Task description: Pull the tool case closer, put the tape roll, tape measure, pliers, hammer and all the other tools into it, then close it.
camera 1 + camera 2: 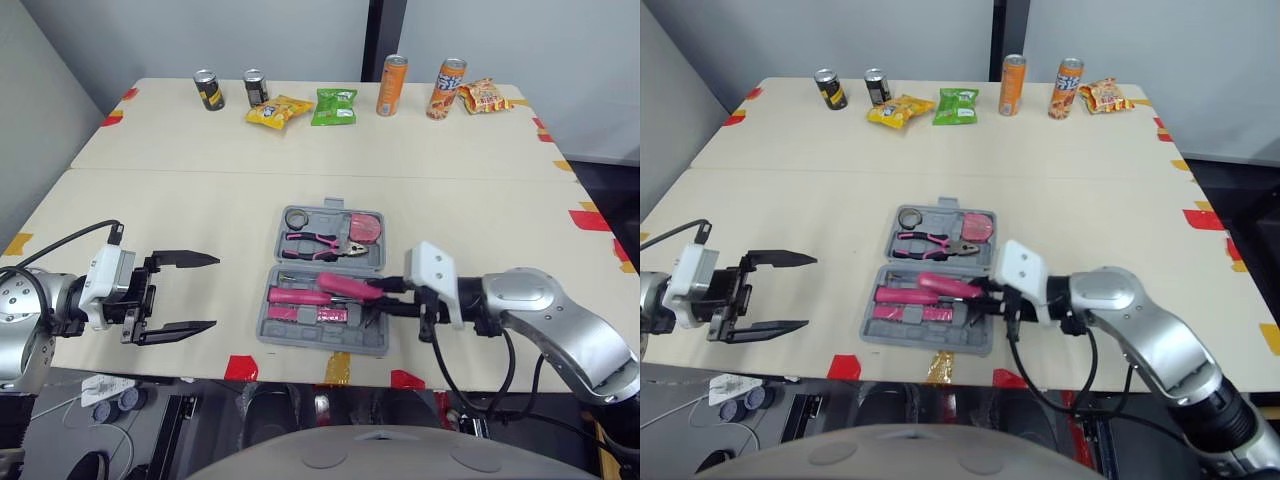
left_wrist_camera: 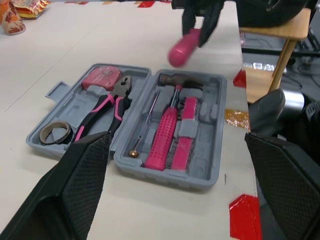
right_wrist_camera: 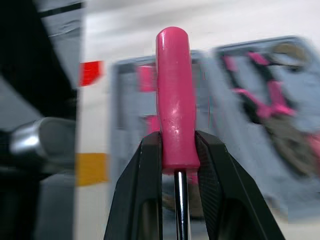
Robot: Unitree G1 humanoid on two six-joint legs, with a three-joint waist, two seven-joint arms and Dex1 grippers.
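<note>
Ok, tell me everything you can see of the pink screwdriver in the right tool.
The screwdriver has a smooth, glossy pink handle with a rounded end, plastic by its look, and a thin bright metal shaft. The right tool is shut on the handle's shaft end, one black finger on each side. It is held roughly level, handle pointing to the robot's left, over the near half of the open grey case, apparently raised clear of it. Its tip is hidden.
</note>
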